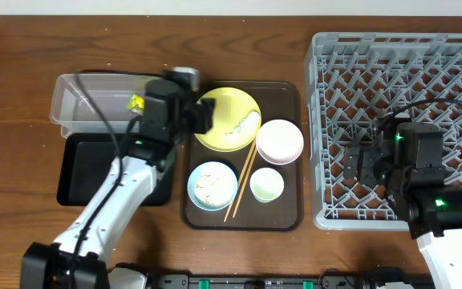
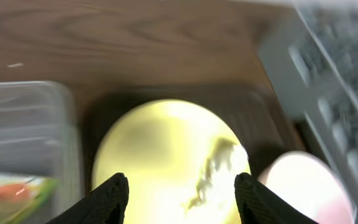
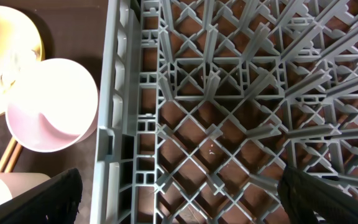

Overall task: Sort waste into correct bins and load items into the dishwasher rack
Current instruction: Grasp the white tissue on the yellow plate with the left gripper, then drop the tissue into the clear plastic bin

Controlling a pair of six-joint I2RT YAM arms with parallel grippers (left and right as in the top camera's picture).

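Observation:
The yellow plate (image 1: 229, 119) lies on the brown tray with a crumpled white wrapper on it; both show in the left wrist view (image 2: 166, 155). My left gripper (image 1: 203, 115) is open and empty, hovering over the plate's left part (image 2: 180, 190). The green-and-orange wrapper (image 1: 136, 102) lies in the clear tub (image 1: 74, 96), also in the left wrist view (image 2: 11, 190). The black tray (image 1: 79, 172) is in front of the tub. The white bowl (image 1: 280, 140), blue bowl (image 1: 212, 185), green cup (image 1: 267, 185) and chopsticks (image 1: 241, 181) lie on the brown tray. My right gripper (image 3: 179, 199) is open over the rack's (image 1: 455, 64) left front part.
The brown serving tray (image 1: 289, 217) sits between the bins and the rack. The rack wall (image 3: 114, 124) stands close beside the white bowl (image 3: 51, 109). Cables run over the rack near the right arm.

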